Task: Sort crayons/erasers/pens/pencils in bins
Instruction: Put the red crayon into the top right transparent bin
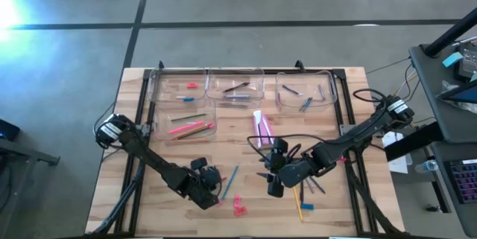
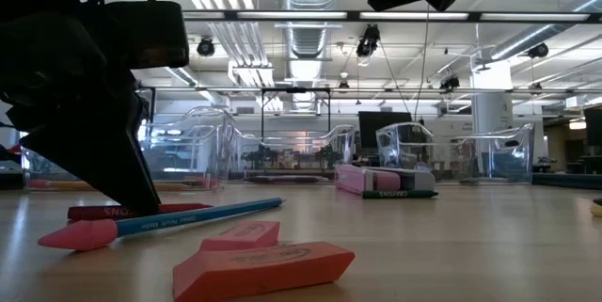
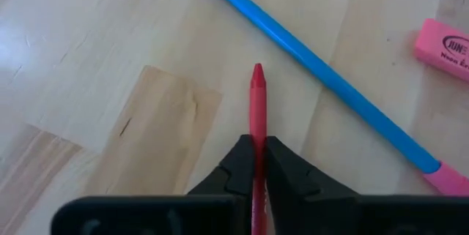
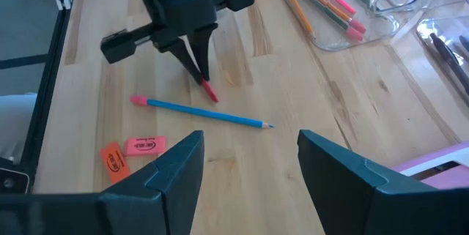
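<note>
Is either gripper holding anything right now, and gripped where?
The left gripper is shut on a red crayon, pinched along its shaft with the pointed tip sticking out ahead. The right gripper is open and holds nothing.

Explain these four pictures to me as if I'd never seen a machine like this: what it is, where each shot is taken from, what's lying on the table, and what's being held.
It is a robot with two dark arms over a wooden table. One picture looks straight down, one looks level across the tabletop, and two come from cameras on the arms' wrists.

At the far side stand four clear bins, already holding some pens and pencils. Loose near the front lie a blue pencil and two pink erasers, with a pink and white stapler farther back.

The left pincer is shut on a red crayon, low over the wood. The right pincer is open and holds nothing, hovering nearby.
</note>
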